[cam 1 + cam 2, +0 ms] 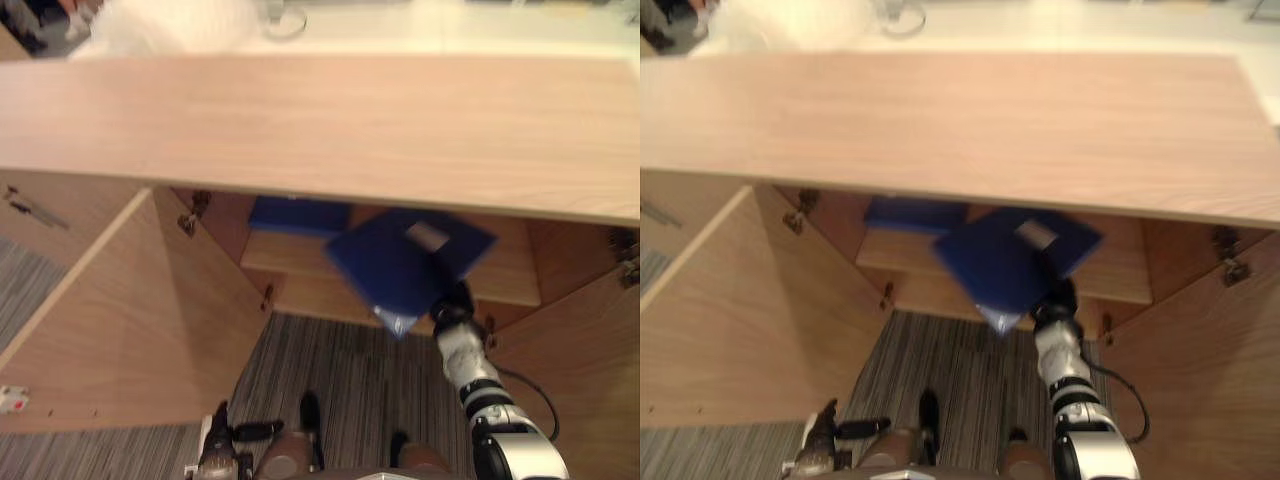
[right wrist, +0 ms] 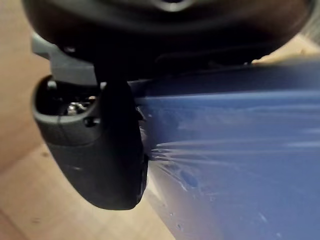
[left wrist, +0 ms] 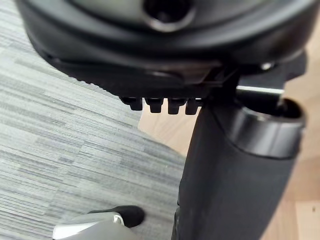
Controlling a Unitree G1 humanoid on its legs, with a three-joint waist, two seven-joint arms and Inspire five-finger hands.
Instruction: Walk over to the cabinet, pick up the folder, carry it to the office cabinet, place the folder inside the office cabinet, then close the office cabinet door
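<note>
My right hand (image 1: 453, 301) pinches the dark blue flat folder (image 1: 390, 265) over the front edge of the pale wooden office cabinet (image 1: 300, 120) shelf (image 1: 290, 255); I'd level it, then slide it deeper. Left hand (image 1: 215, 450) hangs idle; it's wide open.

Light falls from above onto the cabinet top (image 1: 320, 120), leaving its wood pale and bright. Beyond its far edge a tabletop (image 1: 450, 25) glares almost white. Under the top, the cabinet's inside lies in shade, and the folder (image 1: 400, 265) looks dark there. In the right wrist view, pale reflected streaks cross its glossy cover.
</note>
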